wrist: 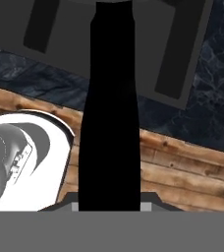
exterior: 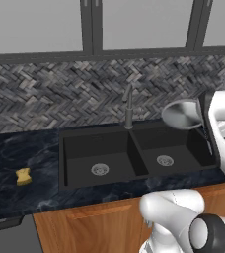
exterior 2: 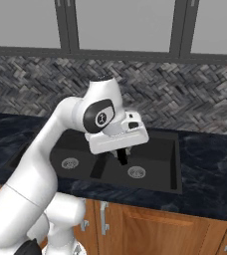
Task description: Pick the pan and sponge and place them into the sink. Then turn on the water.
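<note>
Pan [exterior: 182, 114] held aloft by its black handle (fingers pinching it, I judge) above sink [exterior: 75, 168]; off-centre grip could let it swing or slip.

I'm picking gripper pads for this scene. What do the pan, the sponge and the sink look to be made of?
The pan looks like polished grey metal: its bowl shines with pale reflections. The sponge looks like soft yellow foam, matte with pinched sides. The sink is matte black, perhaps composite or coated metal; it shows no glare, and its drains are shiny silver.
</note>
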Controlling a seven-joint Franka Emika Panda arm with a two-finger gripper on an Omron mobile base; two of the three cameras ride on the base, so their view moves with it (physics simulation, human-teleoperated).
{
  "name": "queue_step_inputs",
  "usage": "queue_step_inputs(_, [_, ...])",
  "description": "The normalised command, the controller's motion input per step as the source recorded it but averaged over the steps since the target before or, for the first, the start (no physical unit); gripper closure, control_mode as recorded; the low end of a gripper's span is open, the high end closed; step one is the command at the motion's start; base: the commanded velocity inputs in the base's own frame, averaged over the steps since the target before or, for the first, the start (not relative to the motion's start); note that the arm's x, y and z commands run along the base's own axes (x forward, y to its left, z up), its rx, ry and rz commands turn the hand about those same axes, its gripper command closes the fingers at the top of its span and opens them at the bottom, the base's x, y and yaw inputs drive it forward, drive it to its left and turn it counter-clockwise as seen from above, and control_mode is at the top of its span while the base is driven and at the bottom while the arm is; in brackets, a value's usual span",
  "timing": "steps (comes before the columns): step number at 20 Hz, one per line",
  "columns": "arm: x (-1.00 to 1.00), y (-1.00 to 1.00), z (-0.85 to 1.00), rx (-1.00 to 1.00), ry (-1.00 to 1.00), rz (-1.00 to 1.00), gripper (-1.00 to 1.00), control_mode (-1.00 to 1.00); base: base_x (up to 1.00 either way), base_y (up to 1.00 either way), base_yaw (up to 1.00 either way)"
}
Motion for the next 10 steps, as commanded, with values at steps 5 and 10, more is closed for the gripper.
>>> queue_step_inputs(5, [0.0,0.57,0.02,0.03,0.09,0.0,1.0,-1.0,0.0,0.0,0.0])
queue_step_inputs(10, [-0.02,0.55,0.1,0.02,0.04,0.0,1.0,-1.0,0.0,0.0,0.0])
